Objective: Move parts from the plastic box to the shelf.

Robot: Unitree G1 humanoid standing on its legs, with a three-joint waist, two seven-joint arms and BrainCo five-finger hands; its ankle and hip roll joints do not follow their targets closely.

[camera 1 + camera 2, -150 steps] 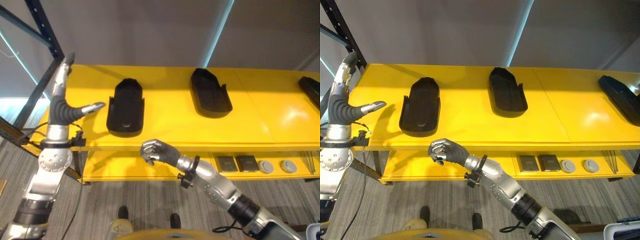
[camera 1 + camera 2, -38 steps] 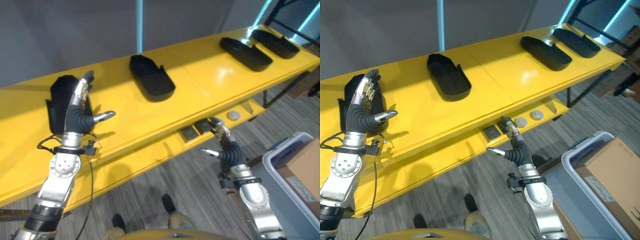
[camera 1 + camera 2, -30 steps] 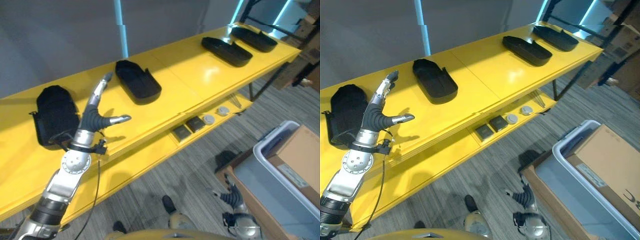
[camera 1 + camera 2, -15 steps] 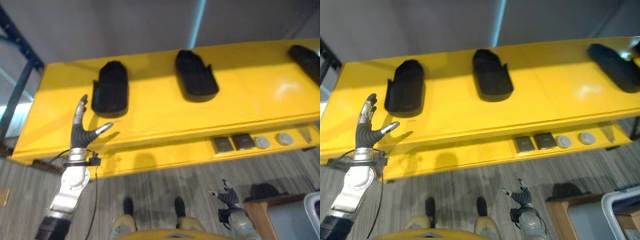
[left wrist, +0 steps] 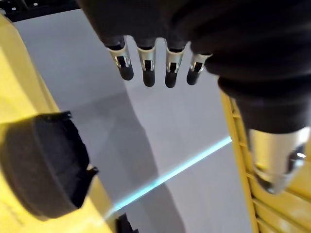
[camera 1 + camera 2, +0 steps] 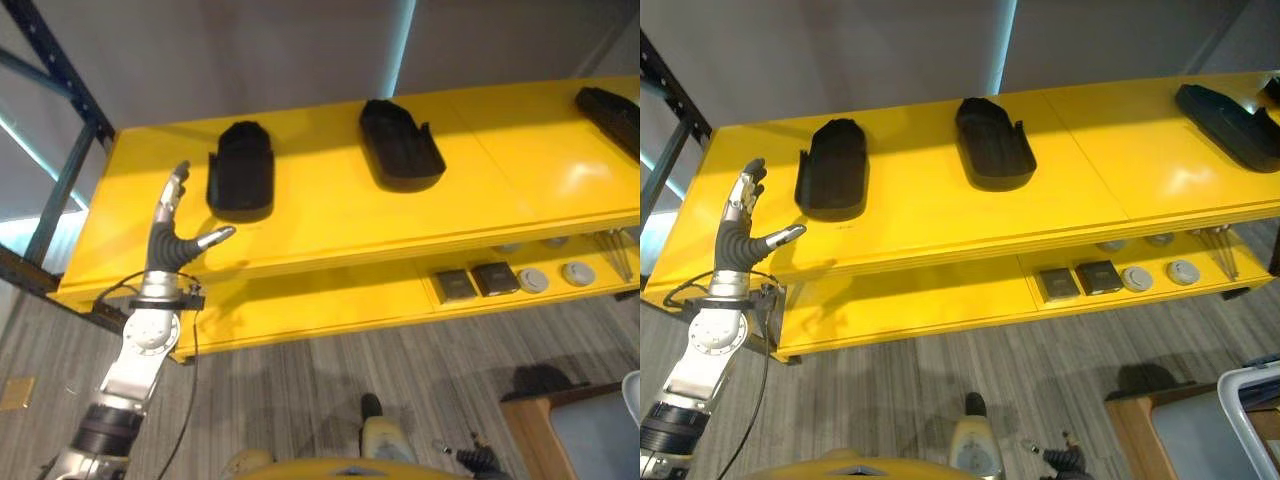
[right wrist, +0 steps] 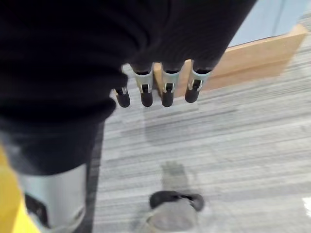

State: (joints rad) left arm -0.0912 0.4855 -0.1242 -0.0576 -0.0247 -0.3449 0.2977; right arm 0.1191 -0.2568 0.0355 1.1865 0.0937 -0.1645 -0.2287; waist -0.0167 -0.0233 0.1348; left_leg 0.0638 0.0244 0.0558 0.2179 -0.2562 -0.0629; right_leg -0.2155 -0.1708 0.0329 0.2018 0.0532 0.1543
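Observation:
Three black moulded parts lie on the top of the yellow shelf: one at the left, one in the middle, one at the far right. My left hand is raised at the shelf's left front edge, fingers straight and open, holding nothing; the left black part lies just beyond it. My right hand hangs low over the grey carpet, fingers straight, empty. A corner of the grey plastic box shows at the lower right.
The lower shelf level carries two dark square pieces and four round grey discs. A dark blue rack upright stands at the shelf's left end. A wooden-edged stand is under the box.
The whole view has shifted, so the camera moved. My right hand has dropped lower, to the picture's bottom edge. My left hand stays raised and open by the left part.

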